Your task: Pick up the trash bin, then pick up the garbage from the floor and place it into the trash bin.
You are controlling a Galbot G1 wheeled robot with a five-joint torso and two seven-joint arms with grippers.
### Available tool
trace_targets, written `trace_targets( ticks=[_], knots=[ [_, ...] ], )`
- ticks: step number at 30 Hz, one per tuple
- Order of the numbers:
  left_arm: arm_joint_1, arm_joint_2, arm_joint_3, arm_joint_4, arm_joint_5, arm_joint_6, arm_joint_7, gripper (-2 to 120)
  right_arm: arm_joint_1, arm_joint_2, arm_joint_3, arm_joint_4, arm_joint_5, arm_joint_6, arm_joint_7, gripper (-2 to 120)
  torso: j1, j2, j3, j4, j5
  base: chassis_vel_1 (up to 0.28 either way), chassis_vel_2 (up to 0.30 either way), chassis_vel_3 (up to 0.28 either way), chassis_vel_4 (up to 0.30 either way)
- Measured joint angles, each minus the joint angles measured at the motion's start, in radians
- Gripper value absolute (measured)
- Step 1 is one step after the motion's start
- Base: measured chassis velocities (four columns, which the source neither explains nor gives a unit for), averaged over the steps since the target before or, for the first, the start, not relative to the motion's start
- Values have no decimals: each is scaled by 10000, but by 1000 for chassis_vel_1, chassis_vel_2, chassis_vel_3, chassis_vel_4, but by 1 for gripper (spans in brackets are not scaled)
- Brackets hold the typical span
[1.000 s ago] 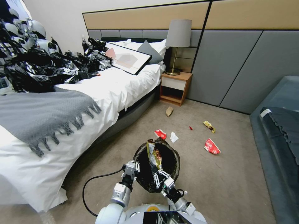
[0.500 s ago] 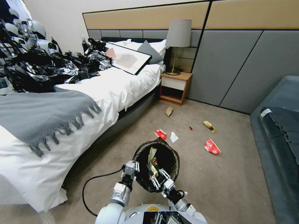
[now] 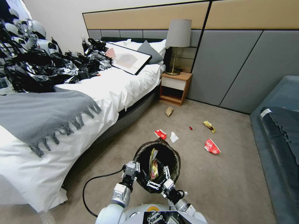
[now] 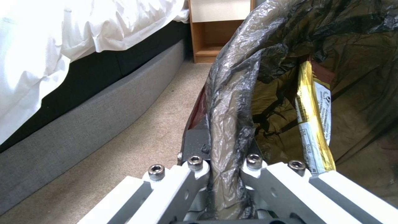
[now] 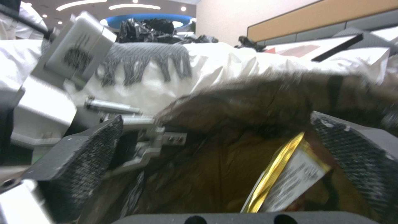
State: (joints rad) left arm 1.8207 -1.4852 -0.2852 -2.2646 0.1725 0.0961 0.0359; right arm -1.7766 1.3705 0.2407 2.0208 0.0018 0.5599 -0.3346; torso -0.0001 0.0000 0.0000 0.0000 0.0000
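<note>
The trash bin (image 3: pixel 173 165), lined with a crinkly black bag, hangs just in front of me above the carpet. My left gripper (image 3: pixel 132 169) is shut on its rim (image 4: pixel 232 102). My right gripper (image 3: pixel 157 179) is open over the bin's near edge, its textured pads (image 5: pixel 83 155) spread wide. A yellow wrapper (image 3: pixel 152 163) (image 4: pixel 315 118) (image 5: pixel 286 180) stands inside the bag, free of the fingers. Garbage lies on the floor beyond: a red-and-white wrapper (image 3: pixel 160 134), a white tissue (image 3: pixel 173 137), another red-and-white wrapper (image 3: pixel 211 146), a yellow wrapper (image 3: pixel 209 126), a tiny red scrap (image 3: pixel 190 128) and brown paper (image 3: pixel 169 111).
The bed (image 3: pixel 62 102) with white sheets and a grey throw fills the left side. A wooden nightstand (image 3: pixel 174 88) with a lamp stands at the back. A blue sofa (image 3: pixel 280 140) borders the right. A black cable (image 3: pixel 93 183) loops by my left arm.
The right gripper held the yellow wrapper over the bin, then opened; the wrapper now sits inside the bag. The left gripper and bin have stayed put.
</note>
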Motion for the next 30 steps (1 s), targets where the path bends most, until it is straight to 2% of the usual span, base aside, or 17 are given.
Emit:
trace_targets(
  ticks=[2, 3, 8, 10, 11, 14, 18, 26, 30],
  knots=[
    [-33, -12, -56, 24, 0, 1, 2, 1, -33, 49, 89, 377, -128, 132, 266, 112, 0, 0, 0, 0, 0, 0, 0, 0, 0],
    [-33, -12, -56, 24, 0, 1, 2, 1, -33, 49, 89, 377, -128, 132, 266, 112, 0, 0, 0, 0, 0, 0, 0, 0, 0],
    [-61, -48, -137, 117, -8, 2, -19, 1, -173, 344, 516, 1431, -616, 244, 1534, 114, 0, -1, 0, 2, -1, 0, 0, 0, 0],
    [-60, -69, -181, 119, -6, 38, -69, 1, -279, 568, 924, 1874, -682, 238, 2399, 114, 0, 0, 0, 0, -1, 0, 0, 0, 0],
    [-60, -69, -181, 119, -6, 38, -69, 1, -279, 568, 924, 1874, -682, 238, 2399, 114, 0, 0, 0, 0, -1, 0, 0, 0, 0],
    [-40, -117, -217, 123, 40, 125, -215, 1, -450, 947, 1571, 2265, -752, 332, 3711, 110, 0, -1, 0, -1, 0, 0, 0, 0, 0],
    [-20, -143, -141, 125, 93, 222, -395, 1, -596, 1315, 2077, 2321, -779, 616, 4494, 103, 0, 0, 0, -1, 0, 0, 0, 0, 0],
    [15, -140, -20, 139, 139, 233, -477, 1, -601, 1814, 3115, 1650, -824, 981, 4973, 100, 0, 0, 0, 0, 0, 0, 0, 0, 0],
    [18, -140, 13, 132, 133, 226, -478, 1, -623, 1927, 3292, 1375, -727, 1043, 4999, 100, 1, 0, 0, 0, 1, 0, 0, 0, 0]
  ],
)
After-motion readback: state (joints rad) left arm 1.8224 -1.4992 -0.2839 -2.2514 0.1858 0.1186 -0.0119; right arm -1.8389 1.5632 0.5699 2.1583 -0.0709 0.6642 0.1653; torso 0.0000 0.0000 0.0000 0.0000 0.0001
